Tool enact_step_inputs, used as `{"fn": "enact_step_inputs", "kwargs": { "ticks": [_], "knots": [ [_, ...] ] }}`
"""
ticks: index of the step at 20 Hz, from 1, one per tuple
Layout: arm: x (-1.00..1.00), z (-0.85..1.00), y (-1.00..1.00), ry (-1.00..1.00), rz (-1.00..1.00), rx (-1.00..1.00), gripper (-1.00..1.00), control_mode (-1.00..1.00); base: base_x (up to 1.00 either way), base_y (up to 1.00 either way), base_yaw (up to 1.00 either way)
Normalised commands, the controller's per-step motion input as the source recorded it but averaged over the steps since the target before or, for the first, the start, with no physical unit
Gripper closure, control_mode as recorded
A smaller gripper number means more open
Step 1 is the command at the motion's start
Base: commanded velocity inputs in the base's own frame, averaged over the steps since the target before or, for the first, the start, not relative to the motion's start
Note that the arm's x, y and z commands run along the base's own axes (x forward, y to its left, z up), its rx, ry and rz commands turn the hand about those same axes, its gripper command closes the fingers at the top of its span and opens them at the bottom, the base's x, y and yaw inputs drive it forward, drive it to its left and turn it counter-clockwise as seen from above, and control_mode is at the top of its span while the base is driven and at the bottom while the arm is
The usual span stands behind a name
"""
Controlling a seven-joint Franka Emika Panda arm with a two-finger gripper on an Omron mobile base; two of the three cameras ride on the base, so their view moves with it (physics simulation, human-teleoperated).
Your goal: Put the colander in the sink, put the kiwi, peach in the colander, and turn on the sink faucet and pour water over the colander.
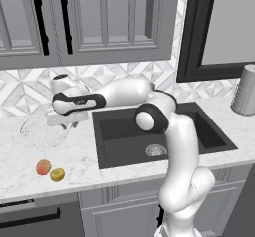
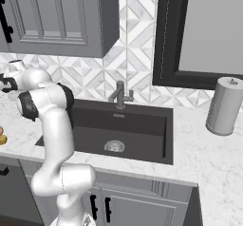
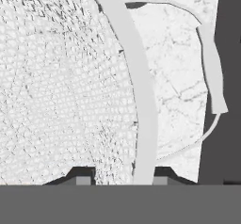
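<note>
While the colander (image 1: 44, 131) sits on the worktop (image 1: 30, 181) left of the sink (image 1: 124, 131), we have our pincer (image 3: 121, 180) clamped on its rim. Kiwi (image 1: 57, 175) and peach (image 1: 43, 167) wait nearby; all 3 steps remain, we judge.

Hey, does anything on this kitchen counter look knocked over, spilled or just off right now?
Nothing stands out. The colander sits upright on the counter left of the sink, with the gripper shut on its rim. The peach and kiwi rest side by side near the front edge.
</note>
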Motion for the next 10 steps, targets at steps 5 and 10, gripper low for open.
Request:
{"fn": "enact_step_inputs", "kwargs": {
  "ticks": [5, 10],
  "knots": [
    [-0.44, 0.0, -0.85, 0.0, 0.0, 0.04, 1.0, -1.0, 0.0, 0.0, 0.0],
    [-0.39, 0.01, -1.0, 0.04, 0.0, 0.03, 1.0, -1.0, 0.0, 0.0, 0.0]
  ]
}}
